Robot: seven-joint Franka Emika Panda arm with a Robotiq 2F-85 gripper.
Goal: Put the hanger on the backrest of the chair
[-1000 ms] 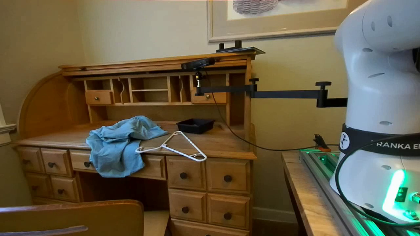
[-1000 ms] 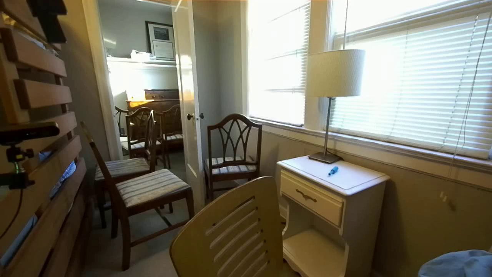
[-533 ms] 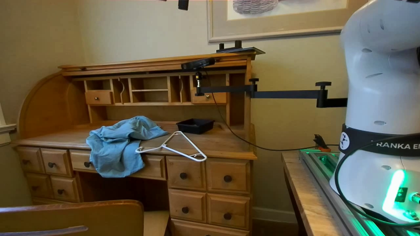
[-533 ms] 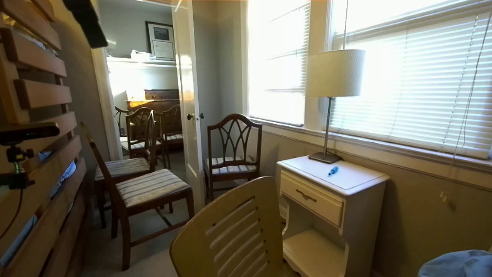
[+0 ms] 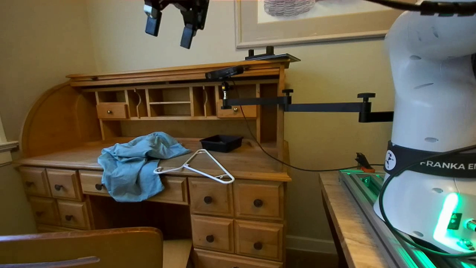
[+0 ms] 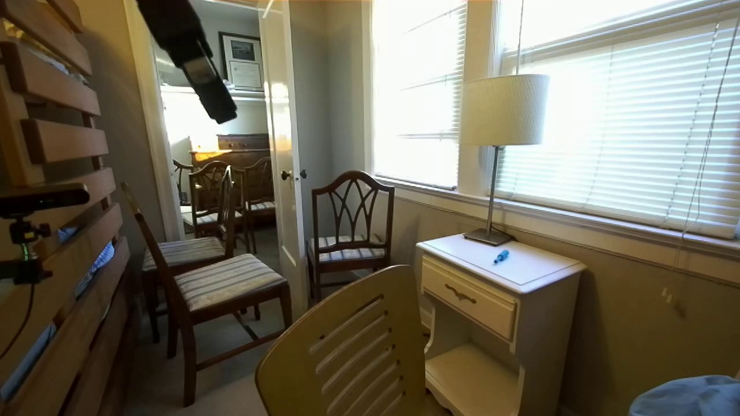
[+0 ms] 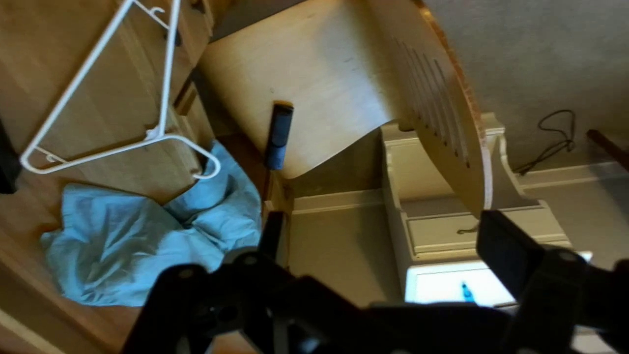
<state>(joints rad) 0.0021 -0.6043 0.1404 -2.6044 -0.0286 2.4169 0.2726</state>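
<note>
The white hanger (image 5: 203,173) lies on the wooden desk (image 5: 256,165) at its front edge, partly overhanging. Its hook end touches a blue cloth (image 5: 134,167). The hanger also shows in the wrist view (image 7: 167,73) at the upper left. The chair's slatted wooden backrest (image 5: 111,242) stands in the foreground; it shows in an exterior view (image 6: 295,358) and in the wrist view (image 7: 462,187). My gripper (image 5: 169,37) is high above the desk, well above the hanger. Its jaws are wide apart with nothing between them, as the wrist view (image 7: 381,216) also shows.
A black tray (image 5: 221,143) sits on the desk behind the hanger. A camera on a black arm (image 5: 323,107) reaches across at the right. A white nightstand (image 6: 549,271) with a lamp (image 6: 503,110) stands near the chair. A dark marker-like thing (image 7: 279,135) shows over the seat (image 7: 334,73).
My gripper has come down into view from the top in one exterior view, and further into view in the other. The hanger, cloth and chair have not moved.
</note>
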